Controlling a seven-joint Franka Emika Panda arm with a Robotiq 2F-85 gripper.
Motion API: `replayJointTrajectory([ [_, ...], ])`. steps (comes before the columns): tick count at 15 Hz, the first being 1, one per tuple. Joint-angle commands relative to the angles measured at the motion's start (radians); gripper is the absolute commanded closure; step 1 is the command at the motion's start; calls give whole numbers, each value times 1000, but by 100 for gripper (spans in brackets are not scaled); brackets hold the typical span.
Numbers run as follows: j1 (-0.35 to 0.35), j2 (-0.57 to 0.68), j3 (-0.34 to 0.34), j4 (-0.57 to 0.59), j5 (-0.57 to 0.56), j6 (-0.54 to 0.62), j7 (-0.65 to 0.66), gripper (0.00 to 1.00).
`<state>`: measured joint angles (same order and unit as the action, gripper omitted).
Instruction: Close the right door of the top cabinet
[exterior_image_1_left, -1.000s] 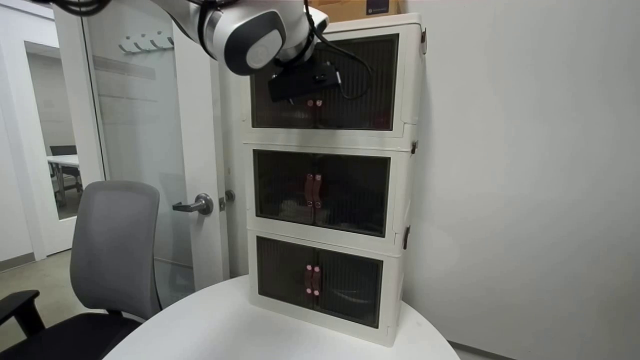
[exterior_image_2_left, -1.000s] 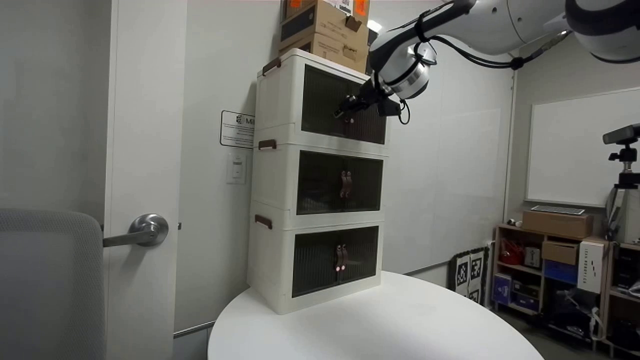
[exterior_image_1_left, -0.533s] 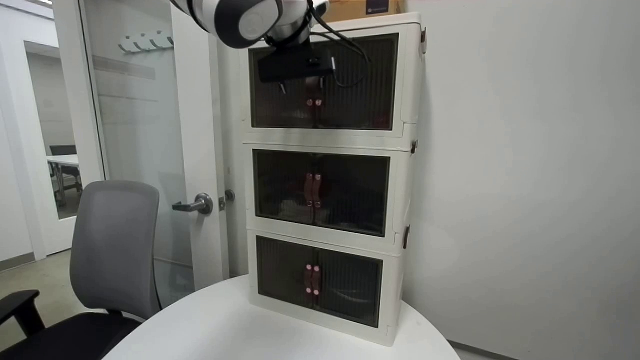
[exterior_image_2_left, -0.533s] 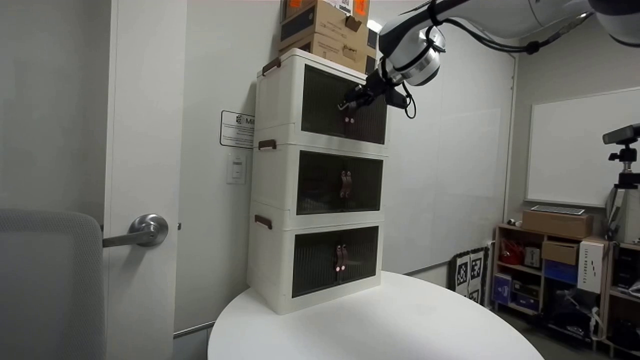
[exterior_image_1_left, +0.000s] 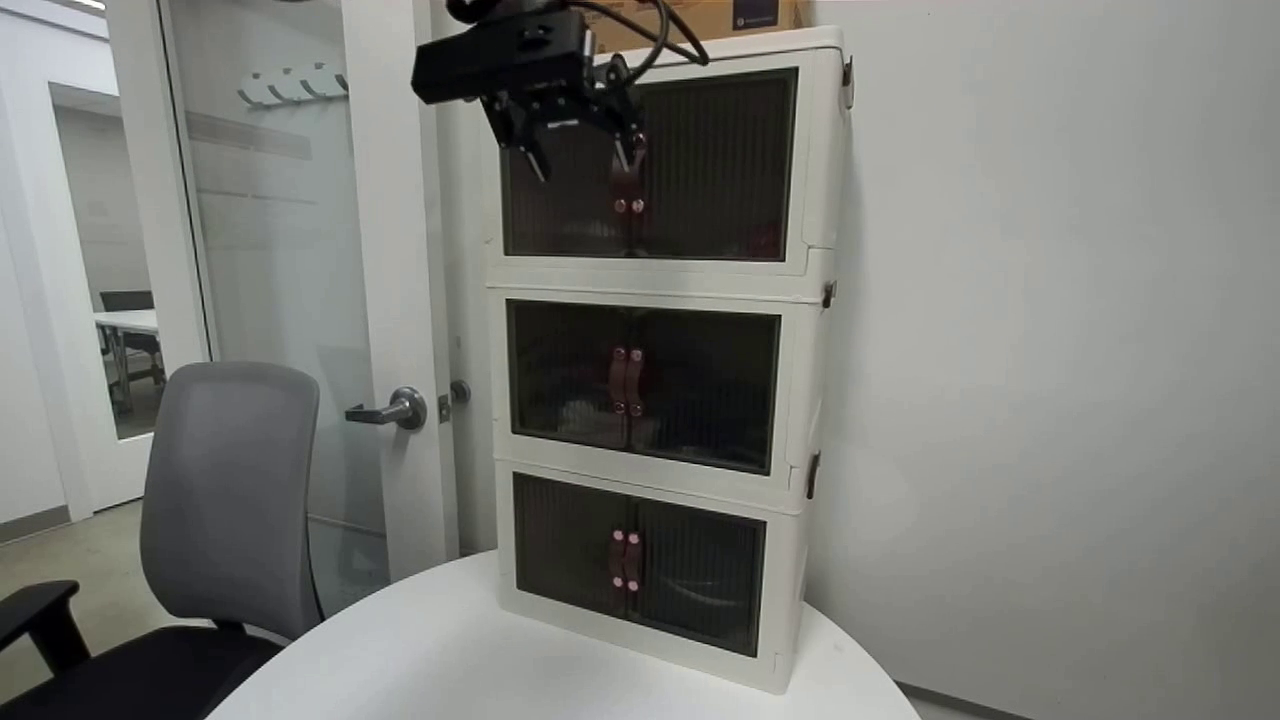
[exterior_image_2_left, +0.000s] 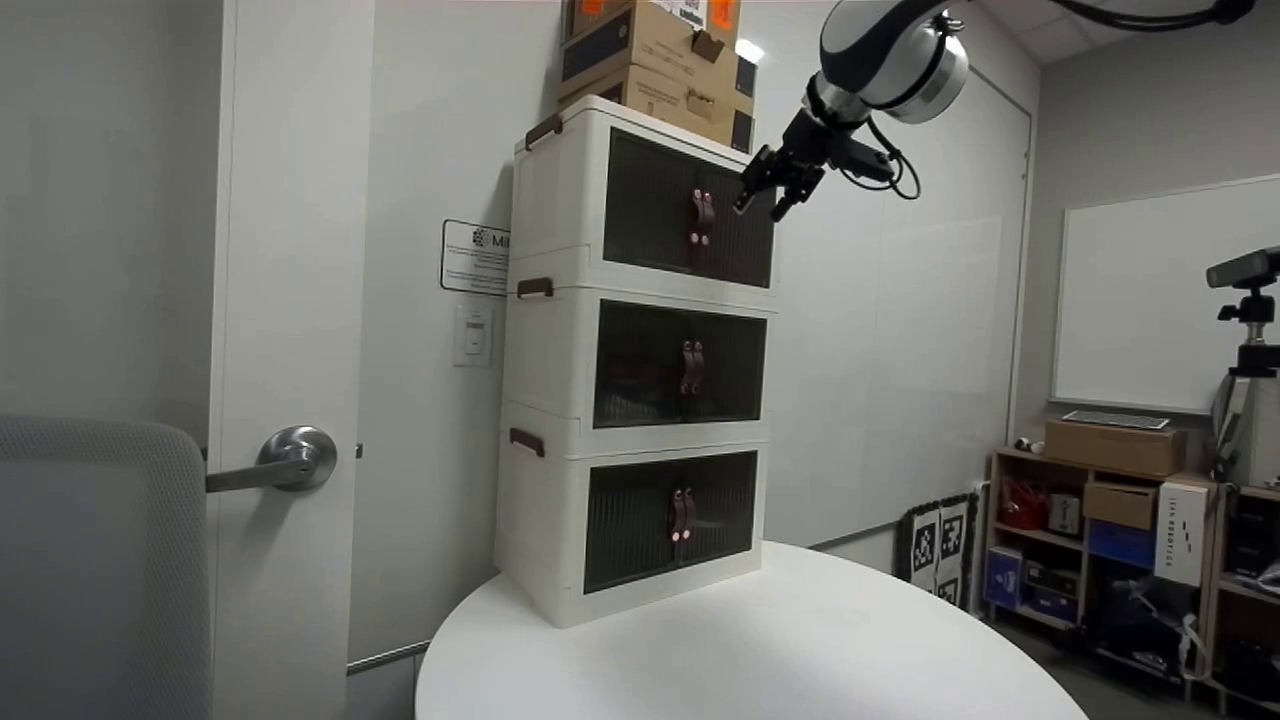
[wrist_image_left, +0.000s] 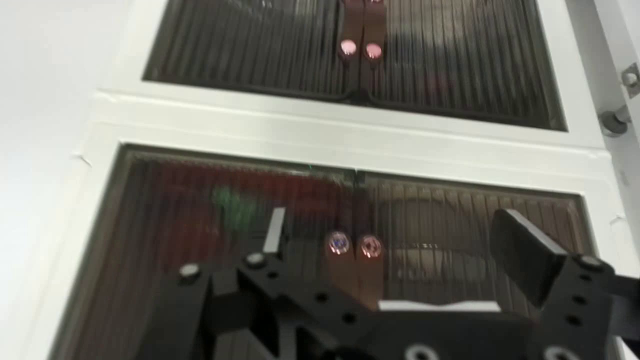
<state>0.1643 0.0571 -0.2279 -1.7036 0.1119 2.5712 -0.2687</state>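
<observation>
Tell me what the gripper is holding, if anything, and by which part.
Nothing is held: the gripper stands open, its fingers spread; the handles on the top cabinet merely show beyond them in the wrist view, ungripped.

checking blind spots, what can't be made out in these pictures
Wrist view: red and green shapes, blurred behind the smoky-brown ribbed translucent door at image left.
In an exterior view: black-bordered rectangular wall sign, fine print too small, right end hidden by the cream-white top cabinet.
In an exterior view: brown cardboard box stack, top cut off by upper edge.
In both exterior views: grey mesh chair, base cut off by lower edge.
</observation>
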Motion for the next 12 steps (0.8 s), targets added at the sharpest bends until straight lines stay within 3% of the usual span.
replayJointTrajectory([
  [1, -54, -199, 71, -223, -233, -102, 271, 0],
  [4, -89, -328, 170, -367, -300, -217, 435, 0],
  [8, -78, -496, 279, -542, -209, -299, 488, 0],
  [12, -78, -626, 333, -625, -166, -377, 493, 0],
])
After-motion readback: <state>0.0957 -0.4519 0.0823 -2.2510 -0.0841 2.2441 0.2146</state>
